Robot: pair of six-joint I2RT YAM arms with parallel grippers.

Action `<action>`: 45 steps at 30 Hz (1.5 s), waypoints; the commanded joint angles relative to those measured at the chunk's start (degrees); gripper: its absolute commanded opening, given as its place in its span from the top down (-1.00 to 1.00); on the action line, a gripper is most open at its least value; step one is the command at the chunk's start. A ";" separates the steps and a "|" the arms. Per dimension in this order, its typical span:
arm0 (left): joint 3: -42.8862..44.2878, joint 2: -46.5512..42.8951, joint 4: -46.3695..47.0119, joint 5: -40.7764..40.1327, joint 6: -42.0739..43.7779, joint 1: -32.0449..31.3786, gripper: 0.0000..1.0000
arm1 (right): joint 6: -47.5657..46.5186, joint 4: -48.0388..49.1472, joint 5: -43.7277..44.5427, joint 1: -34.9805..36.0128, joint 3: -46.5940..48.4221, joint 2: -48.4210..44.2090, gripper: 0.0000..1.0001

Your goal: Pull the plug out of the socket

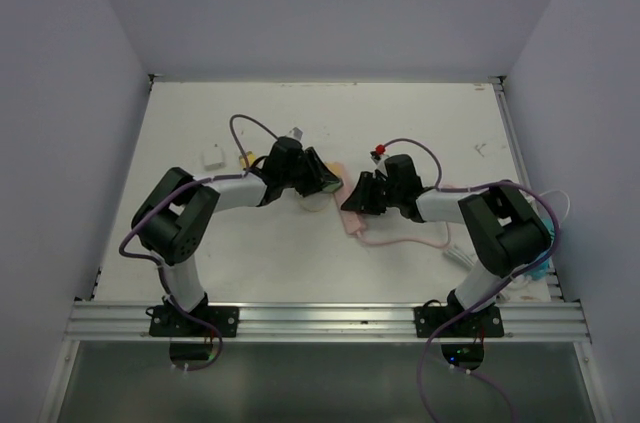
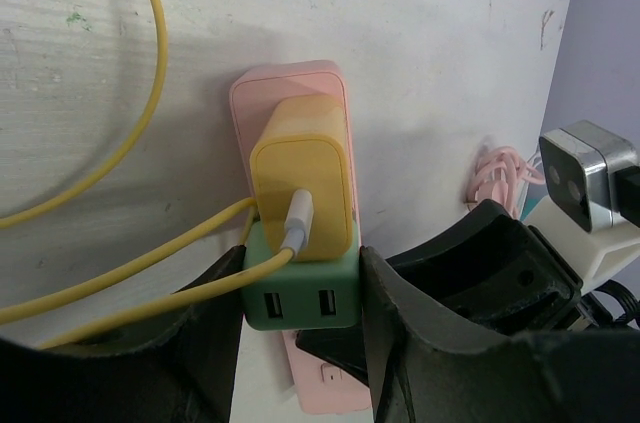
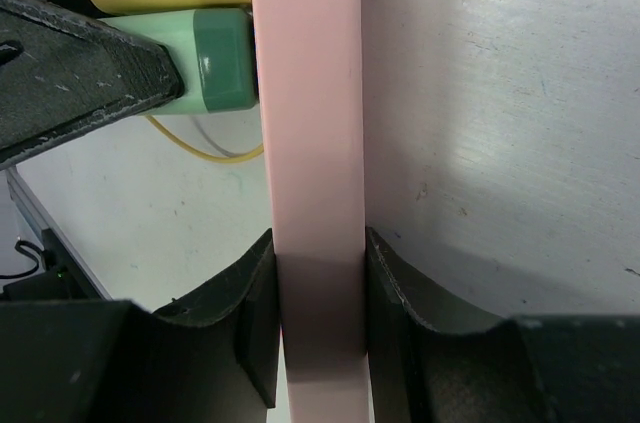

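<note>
**Top external view: both grippers meet at the pink power strip**

Top external view: the left gripper (image 1: pixel 320 179) and the right gripper (image 1: pixel 358 193) face each other near the middle of the table (image 1: pixel 250 253). The pink power strip (image 1: pixel 350 225) lies under and just in front of the right one. The plug shows at the left fingertips here.

Left wrist view: the green USB adapter (image 2: pixel 302 305) sits plugged into the strip's face. It touches a yellow charger (image 2: pixel 300 168) seated just beyond it. A white connector (image 2: pixel 298 223) and a yellow cable (image 2: pixel 120 143) run out of the charger. The left gripper's fingers (image 2: pixel 400 323) press on opposite sides of the green adapter, so it is grasping the adapter.

Right wrist view: the strip appears edge-on, and the right gripper is clenched across its thin body near one end. The adapter and the charger both stand flush against the strip, so the plug is not yet out.

The step in hand looks like the pull itself. It should go best if the left arm draws straight away from the strip's face, in line with the prongs and without twisting. The right arm should hold the strip firm so it does not travel along. The charger touches the adapter and its cable loops close by, so the left fingers should stay on green alone or the charger may be dragged too.
</note>
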 commanded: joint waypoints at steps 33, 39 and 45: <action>-3.06 -32.52 -23.42 -9.24 18.01 2.71 1.00 | 0.64 -18.70 16.67 -2.10 -4.84 4.35 1.00; -8.06 -38.59 -28.88 -36.60 17.75 4.20 1.00 | 0.38 -18.44 16.32 -2.10 -5.02 4.00 1.00; -13.61 -38.25 -23.79 -40.51 19.77 11.23 1.00 | 0.20 -18.08 15.88 -2.10 -5.19 3.82 1.00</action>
